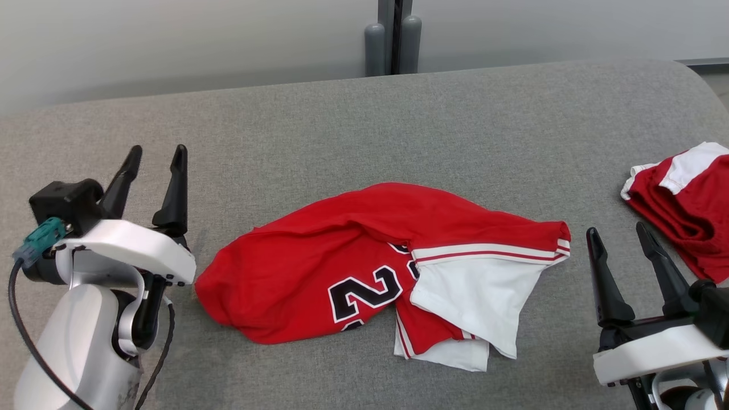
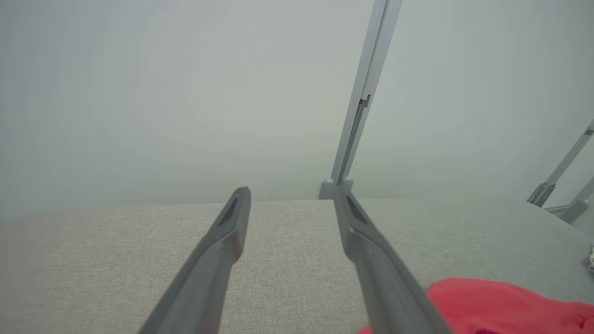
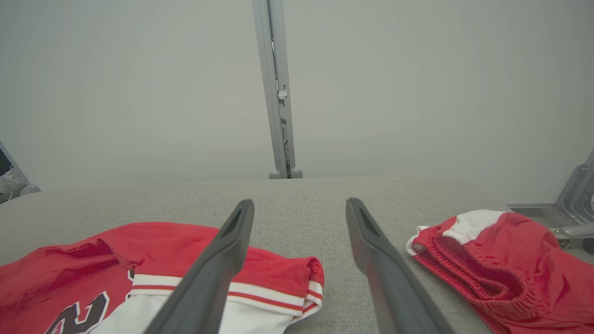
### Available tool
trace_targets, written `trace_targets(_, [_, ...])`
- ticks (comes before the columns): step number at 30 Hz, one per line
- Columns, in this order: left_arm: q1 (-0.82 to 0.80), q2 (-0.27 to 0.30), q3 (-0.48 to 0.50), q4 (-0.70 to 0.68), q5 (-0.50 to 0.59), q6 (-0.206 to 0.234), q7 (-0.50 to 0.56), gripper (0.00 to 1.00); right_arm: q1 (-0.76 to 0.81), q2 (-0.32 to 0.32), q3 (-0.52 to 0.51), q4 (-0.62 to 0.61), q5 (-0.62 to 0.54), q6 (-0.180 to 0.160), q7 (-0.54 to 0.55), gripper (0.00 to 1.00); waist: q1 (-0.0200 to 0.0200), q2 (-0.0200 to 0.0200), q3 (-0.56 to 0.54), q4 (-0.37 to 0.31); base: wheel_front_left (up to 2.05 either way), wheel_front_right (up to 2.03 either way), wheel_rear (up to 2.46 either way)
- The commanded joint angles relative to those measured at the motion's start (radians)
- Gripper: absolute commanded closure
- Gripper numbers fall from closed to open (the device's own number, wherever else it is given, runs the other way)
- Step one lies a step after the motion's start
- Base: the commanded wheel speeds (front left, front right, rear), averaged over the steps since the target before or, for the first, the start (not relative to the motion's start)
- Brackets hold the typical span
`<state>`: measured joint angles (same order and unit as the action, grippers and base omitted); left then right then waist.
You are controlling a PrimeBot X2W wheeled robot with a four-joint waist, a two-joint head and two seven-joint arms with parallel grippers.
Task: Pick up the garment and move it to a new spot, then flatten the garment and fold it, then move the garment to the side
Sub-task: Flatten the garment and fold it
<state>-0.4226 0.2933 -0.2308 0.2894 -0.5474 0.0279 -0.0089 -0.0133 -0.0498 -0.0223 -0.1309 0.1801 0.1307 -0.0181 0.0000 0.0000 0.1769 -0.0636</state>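
A red and white jersey with black numbers, the garment, lies crumpled in the middle of the grey padded surface. In the right wrist view the garment sits at the lower left. In the left wrist view a red edge of the garment shows at the lower right. My left gripper hovers to the left of the garment, fingers apart and holding nothing; in its own view the left gripper also stands open. My right gripper is open at the garment's right end, empty, as is the right gripper in its wrist view.
A second red and white piece of clothing lies bunched at the right edge of the surface, seen as a bunched piece in the right wrist view. A grey post stands behind the surface against a pale wall.
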Motion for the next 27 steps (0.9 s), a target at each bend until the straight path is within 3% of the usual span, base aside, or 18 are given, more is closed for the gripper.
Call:
trace_targets(1, [0.026,-0.003,0.018,-0.026,0.011,0.019,-0.042,0.0,0.007,-0.003,-0.005,-0.004,0.005,0.0,-0.005,0.0,0.0,0.0,-0.008,0.005,0.0,0.0,0.0])
trace_targets(9, [0.163,0.022,0.068,-0.179,0.053,0.094,-0.17,0.0,0.027,-0.004,-0.016,-0.005,-0.004,0.0,0.004,0.0,0.0,0.0,-0.052,0.018,0.0,0.0,0.0])
trace_targets(18, [0.386,0.056,0.064,-0.348,0.09,0.175,-0.136,0.0,0.067,-0.003,-0.019,-0.016,-0.011,0.0,0.026,0.0,0.0,0.0,-0.098,0.029,0.0,0.0,0.0])
trace_targets(27, [0.507,0.05,0.037,-0.416,0.087,0.208,-0.099,0.0,0.088,-0.004,-0.016,-0.02,-0.007,0.0,0.043,0.0,0.0,0.0,-0.12,0.04,0.0,0.0,0.0])
